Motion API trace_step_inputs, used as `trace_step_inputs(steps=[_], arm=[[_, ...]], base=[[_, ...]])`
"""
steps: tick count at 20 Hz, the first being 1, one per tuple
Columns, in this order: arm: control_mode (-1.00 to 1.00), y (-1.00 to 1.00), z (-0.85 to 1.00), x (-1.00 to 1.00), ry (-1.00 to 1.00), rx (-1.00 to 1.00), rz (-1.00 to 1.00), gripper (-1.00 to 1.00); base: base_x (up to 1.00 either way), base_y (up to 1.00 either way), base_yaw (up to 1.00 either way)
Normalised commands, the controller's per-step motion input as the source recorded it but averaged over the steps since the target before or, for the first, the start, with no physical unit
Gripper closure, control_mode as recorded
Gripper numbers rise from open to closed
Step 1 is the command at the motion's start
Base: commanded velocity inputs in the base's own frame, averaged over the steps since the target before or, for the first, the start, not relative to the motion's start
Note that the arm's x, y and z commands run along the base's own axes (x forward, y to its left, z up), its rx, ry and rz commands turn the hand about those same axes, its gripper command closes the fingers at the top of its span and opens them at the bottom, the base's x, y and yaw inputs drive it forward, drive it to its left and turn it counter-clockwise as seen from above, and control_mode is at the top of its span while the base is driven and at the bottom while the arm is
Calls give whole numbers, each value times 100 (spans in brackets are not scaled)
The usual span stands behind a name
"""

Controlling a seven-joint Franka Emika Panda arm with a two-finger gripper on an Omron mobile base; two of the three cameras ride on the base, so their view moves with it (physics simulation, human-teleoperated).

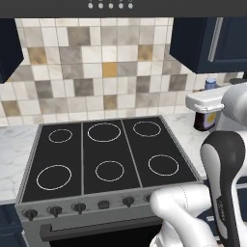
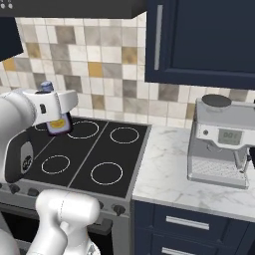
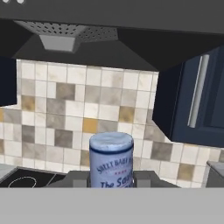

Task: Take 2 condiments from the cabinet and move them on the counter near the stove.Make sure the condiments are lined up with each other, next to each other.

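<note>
Marble counter [image 2: 164, 174] flanks your black stove [image 1: 103, 154]; just above it, your gripper [image 3: 112, 178] is clamped on the dark sauce bottle [image 2: 59, 124] with its blue cap [image 3: 111, 142], held upright before the tiled wall [image 1: 96, 67] and navy cabinet [image 2: 204, 40]

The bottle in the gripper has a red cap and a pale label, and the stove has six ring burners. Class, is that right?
Not quite: the bottle in the gripper has a blue cap, not a red one, as the hand view shows. The pale label is right, and the stove does have six ring burners.
</note>
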Motion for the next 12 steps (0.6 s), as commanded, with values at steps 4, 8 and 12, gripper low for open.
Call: trace_step_inputs(steps=[4,8,12], arm=[[-100,-4,-10,4,3,0,0,100],[-100,-19,-61,38,36,0,24,100],[-100,-38,-65,48,35,0,27,100]], base=[[0,0,0],[0,0,0],[0,0,0]])
